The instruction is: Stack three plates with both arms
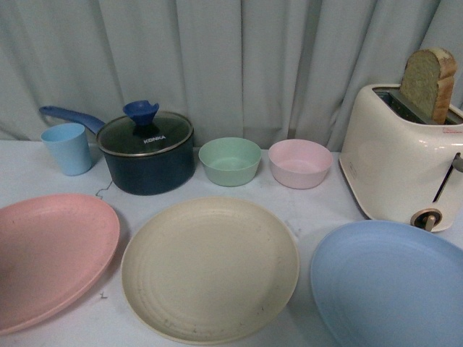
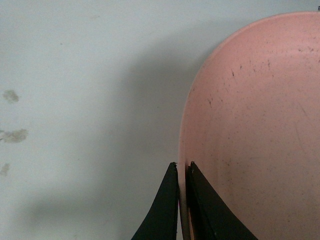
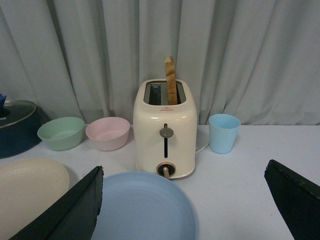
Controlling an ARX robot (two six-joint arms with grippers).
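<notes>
Three plates lie in a row on the white table in the front view: the pink plate (image 1: 51,256) at left, the cream plate (image 1: 210,267) in the middle, the blue plate (image 1: 394,285) at right. Neither arm shows in that view. In the left wrist view my left gripper (image 2: 182,167) is shut on the rim of the pink plate (image 2: 255,130), one black finger on each side. In the right wrist view my right gripper (image 3: 184,172) is open and wide, above the blue plate (image 3: 142,207), with the cream plate (image 3: 27,192) beside it.
Behind the plates stand a blue cup (image 1: 67,148), a dark lidded pot (image 1: 147,150), a green bowl (image 1: 230,160), a pink bowl (image 1: 299,163) and a cream toaster (image 1: 401,163) holding a bread slice (image 1: 430,83). A second blue cup (image 3: 223,132) stands beside the toaster. A grey curtain hangs behind.
</notes>
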